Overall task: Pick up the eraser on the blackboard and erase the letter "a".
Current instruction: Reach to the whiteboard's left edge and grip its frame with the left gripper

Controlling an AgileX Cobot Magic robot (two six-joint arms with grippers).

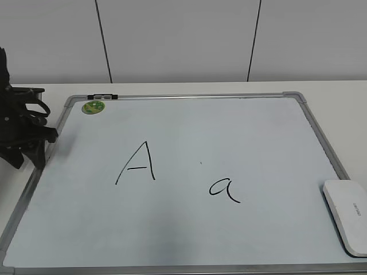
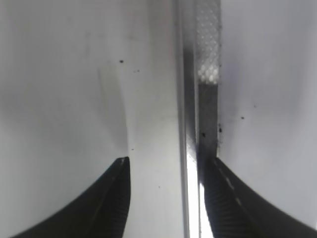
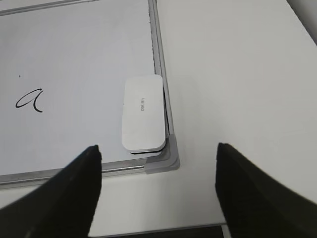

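The white eraser (image 1: 347, 213) lies on the blackboard (image 1: 189, 123) at its near right corner; it also shows in the right wrist view (image 3: 143, 113). The small letter "a" (image 1: 224, 189) is written left of it, also seen in the right wrist view (image 3: 29, 100). My right gripper (image 3: 158, 151) is open and empty, above the table just off the board's corner, short of the eraser; it is out of the exterior view. My left gripper (image 1: 34, 146) rests at the board's left edge, open over the grey frame (image 2: 190, 124), holding nothing (image 2: 163, 163).
A larger capital "A" (image 1: 137, 163) is drawn left of the small one. A green round magnet (image 1: 93, 106) sits at the board's far left corner. The board lies on a white table (image 3: 237, 74); the table's front edge (image 3: 163, 230) is close under my right gripper.
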